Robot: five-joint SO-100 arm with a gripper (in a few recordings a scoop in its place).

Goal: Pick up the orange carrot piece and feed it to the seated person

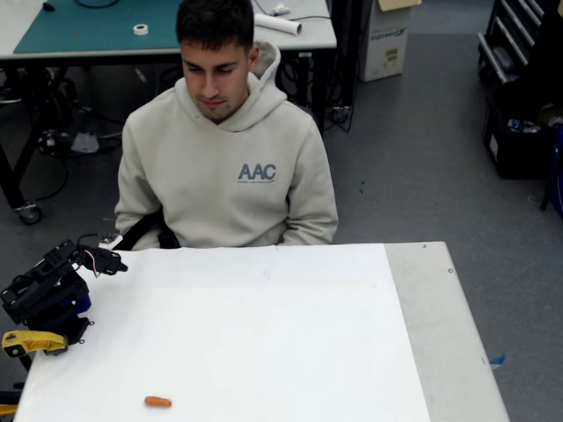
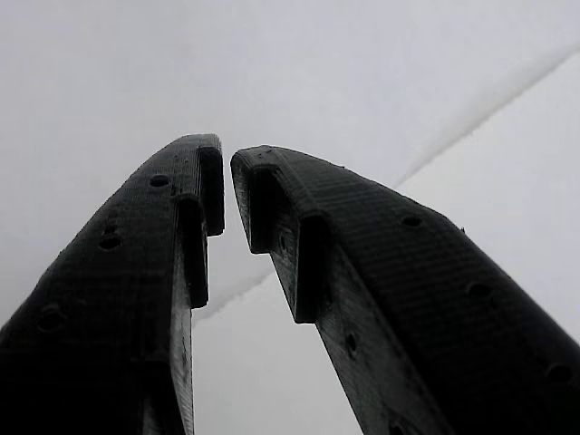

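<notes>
In the fixed view the orange carrot piece [image 1: 158, 402] lies crosswise at bottom left, well below-right of the black gripper [image 1: 113, 261], whose fingers stand nearly together, holding nothing.

The seated person [image 1: 224, 167] is hidden below the waist by the table [image 1: 413, 290] — legs unseen.
</notes>
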